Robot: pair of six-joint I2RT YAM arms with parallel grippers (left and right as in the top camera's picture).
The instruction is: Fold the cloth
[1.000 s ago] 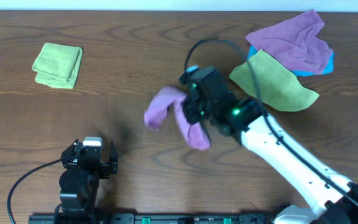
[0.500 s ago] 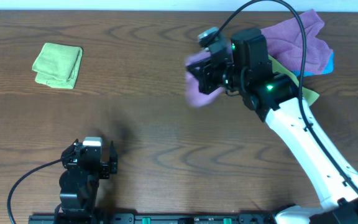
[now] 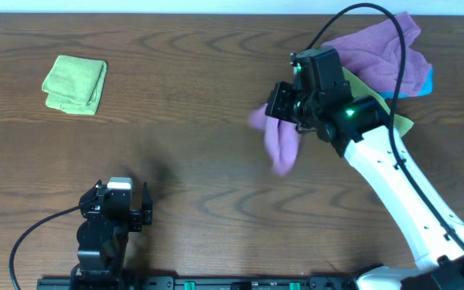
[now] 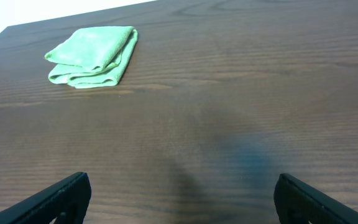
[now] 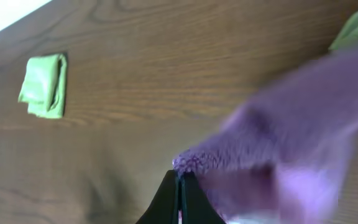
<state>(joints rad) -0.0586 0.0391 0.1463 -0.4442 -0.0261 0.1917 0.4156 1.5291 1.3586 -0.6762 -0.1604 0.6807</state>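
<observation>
Purple microfibre towel (image 3: 279,141) hangs toward six o'clock, edge pinched in clamped right hand (image 3: 287,106); thin pinch might slip. Left hand (image 4: 182,198) spread, empty.

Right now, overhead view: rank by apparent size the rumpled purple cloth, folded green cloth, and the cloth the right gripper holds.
1. Rumpled purple cloth, largest, though partly covered.
2-3. Folded green cloth and the held cloth look alike; the held one hangs bunched, nearer the camera, so unranked.

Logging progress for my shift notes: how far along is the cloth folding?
Done: only the pickup; the shut right tool pinches the cloth. In hand: it hangs bunched, unfolded. Left: laying it flat and every fold; the left tool sits open, empty.
</observation>
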